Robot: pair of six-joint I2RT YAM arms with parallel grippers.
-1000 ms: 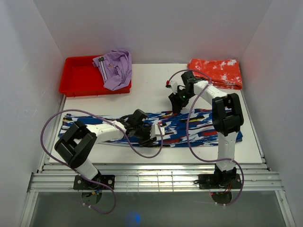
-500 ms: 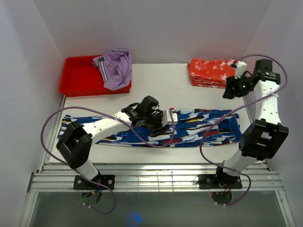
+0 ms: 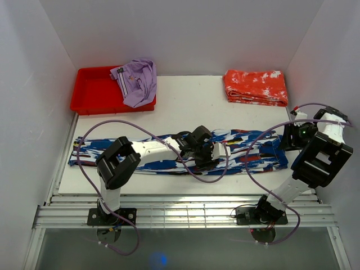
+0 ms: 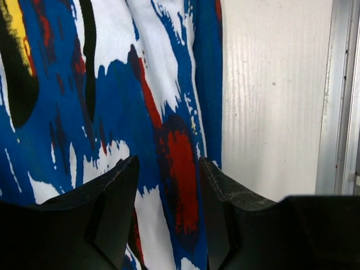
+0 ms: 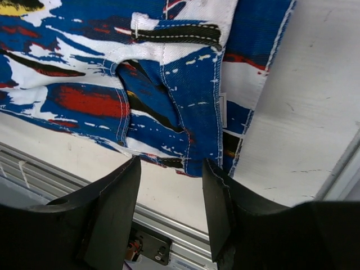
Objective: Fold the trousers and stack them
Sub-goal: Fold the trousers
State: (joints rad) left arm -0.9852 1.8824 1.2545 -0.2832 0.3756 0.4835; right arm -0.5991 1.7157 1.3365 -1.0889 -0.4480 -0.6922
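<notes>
The trousers (image 3: 256,151) lie flat as a long strip across the lower middle of the overhead frame on the table (image 3: 185,107), waistband at the right end; the cloth looks thin, light and limp, so I judge it will sag and crease rather than hold a shape. The left hand (image 4: 169,166) hangs spread over the strip's middle and the right hand (image 5: 171,166) spread over the waistband corner at lower right, neither pinching anything. Best hold, I judge: the stitched waistband and the leg hems, at the corners
</notes>
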